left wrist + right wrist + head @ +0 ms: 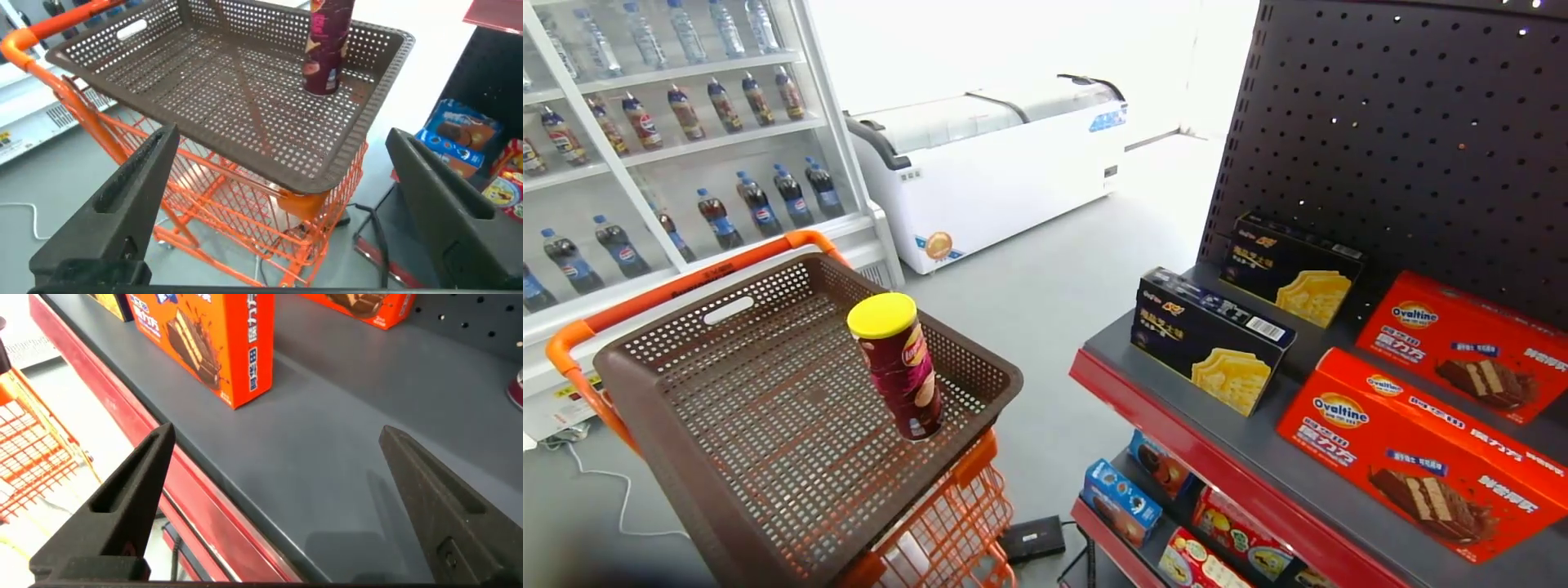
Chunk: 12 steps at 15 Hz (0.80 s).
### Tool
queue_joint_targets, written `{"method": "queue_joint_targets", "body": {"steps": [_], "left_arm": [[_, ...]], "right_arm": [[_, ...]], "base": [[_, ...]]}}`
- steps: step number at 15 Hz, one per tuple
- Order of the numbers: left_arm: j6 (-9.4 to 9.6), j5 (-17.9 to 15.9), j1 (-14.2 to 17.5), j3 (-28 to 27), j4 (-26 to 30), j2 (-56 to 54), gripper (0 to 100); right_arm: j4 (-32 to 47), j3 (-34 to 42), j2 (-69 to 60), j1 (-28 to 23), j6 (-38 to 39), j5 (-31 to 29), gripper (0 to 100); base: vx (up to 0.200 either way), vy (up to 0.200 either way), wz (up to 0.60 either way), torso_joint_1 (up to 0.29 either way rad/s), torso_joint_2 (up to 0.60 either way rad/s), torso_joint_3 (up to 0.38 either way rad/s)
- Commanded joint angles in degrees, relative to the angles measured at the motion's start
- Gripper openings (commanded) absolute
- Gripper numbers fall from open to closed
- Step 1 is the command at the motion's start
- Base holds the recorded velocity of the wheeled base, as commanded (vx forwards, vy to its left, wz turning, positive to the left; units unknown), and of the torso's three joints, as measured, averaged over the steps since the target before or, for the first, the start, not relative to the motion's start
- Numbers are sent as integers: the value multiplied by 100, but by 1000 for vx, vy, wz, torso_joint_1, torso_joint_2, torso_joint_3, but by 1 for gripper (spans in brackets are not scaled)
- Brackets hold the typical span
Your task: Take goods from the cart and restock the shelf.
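Both ends released. Left gripper point(279, 135): two black wedge-shaped fingers spread wide with nothing between them, hanging over the near rim of the basket point(760, 441). Right gripper point(276, 431): same wide spread and also holding nothing, over a bare patch of the shelf point(1115, 347) deck.

The chip can point(897, 367) stands upright in the basket, close to its 3 o'clock wall from my head camera. It is a smooth maroon cylinder with a flat yellow lid, apart from both grippers.

The basket is brown moulded plastic with a slot handle cut in the far wall, its floor and walls perforated all over. It sits on top of the cart point(964, 514), which is orange wire mesh with a rounded orange handle bar. The cart is at my 10 o'clock.

The shelf is at my 2 o'clock. It has a matte grey deck, a glossy red front lip and a black pegboard point(1380, 122) back. Two rows of goods stand on the deck, mostly flat rectangular cardboard. The dark navy boxes point(1209, 339) are at the 9 o'clock end. The orange boxes point(1421, 449) are at the 3 o'clock end. The deck by the right gripper is bare, just beside an orange box.
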Motion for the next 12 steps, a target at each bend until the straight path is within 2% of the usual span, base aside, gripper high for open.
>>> {"method": "queue_joint_targets", "body": {"steps": [1, 4, 5, 6, 7, 8, 9, 10, 12], "left_arm": [[105, -268, -107, -834, 125, 1675, 100], [105, -365, -116, -1572, 28, 3406, 100], [105, -382, -187, -1739, -77, 3986, 100], [105, -435, -424, -1765, -244, 4312, 100], [122, -541, -679, -1704, -816, 4971, 100], [122, -532, -784, -1686, -1062, 5190, 100], [113, -523, -995, -1704, -1730, 5727, 100], [184, -488, -1057, -1686, -2626, 6386, 100], [386, -286, -1022, -1704, -3637, 7353, 100]], "right_arm": [[-1, 1, 2, 0, -1, 3, 100], [-1, 1, 2, 0, -1, 3, 100], [-1, 1, 2, 0, -1, 3, 100], [-1, 1, 2, 0, -1, 3, 100], [-1, 1, 2, 0, -1, 3, 100], [-1, 1, 2, 0, -1, 3, 100], [-1, 1, 2, 0, -1, 3, 100], [-1, 1, 2, 0, -1, 3, 100], [-1, 1, 2, 0, -1, 3, 100]], "base": [[0, 0, 0, 0, 0, 0], [0, 0, 0, 0, 0, 0], [0, 0, 0, 0, 0, 0], [0, 0, 0, 0, 0, 0], [0, 0, 0, 0, 0, 0], [0, 0, 0, 0, 0, 0], [0, 0, 0, 0, 0, 0], [0, 0, 0, 0, 0, 0], [0, 0, 0, 0, 0, 0]]}}
